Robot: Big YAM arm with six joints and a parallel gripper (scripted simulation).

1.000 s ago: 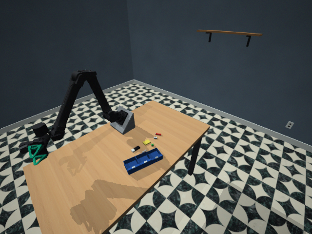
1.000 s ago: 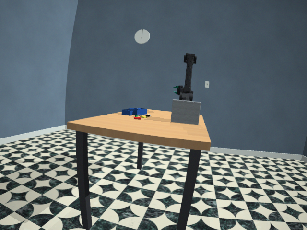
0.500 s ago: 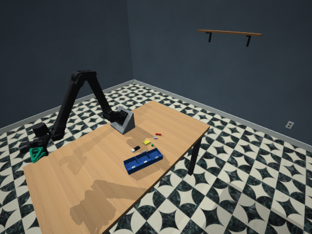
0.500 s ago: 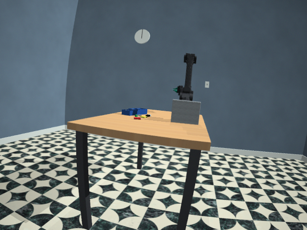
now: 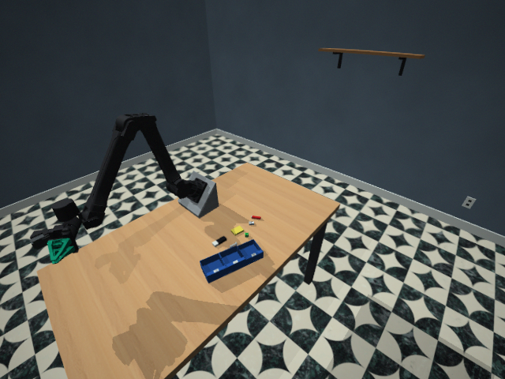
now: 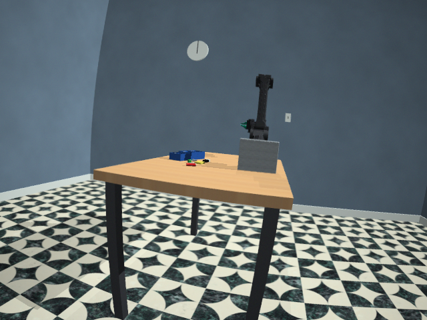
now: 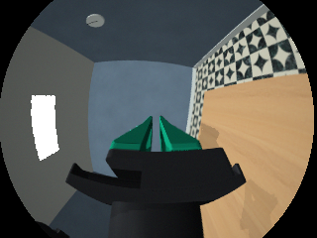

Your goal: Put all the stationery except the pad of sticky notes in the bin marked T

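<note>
Jaws pressed together on nothing, the gripper (image 5: 60,249) hung at the desk's (image 5: 122,294) nine-o'clock edge, far from the blue bin (image 5: 231,260).

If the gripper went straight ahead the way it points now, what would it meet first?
Probably nothing nearby: the shut gripper points off the table's end toward the blue-grey wall. The wall looks first in line, though depth is unclear.
</note>
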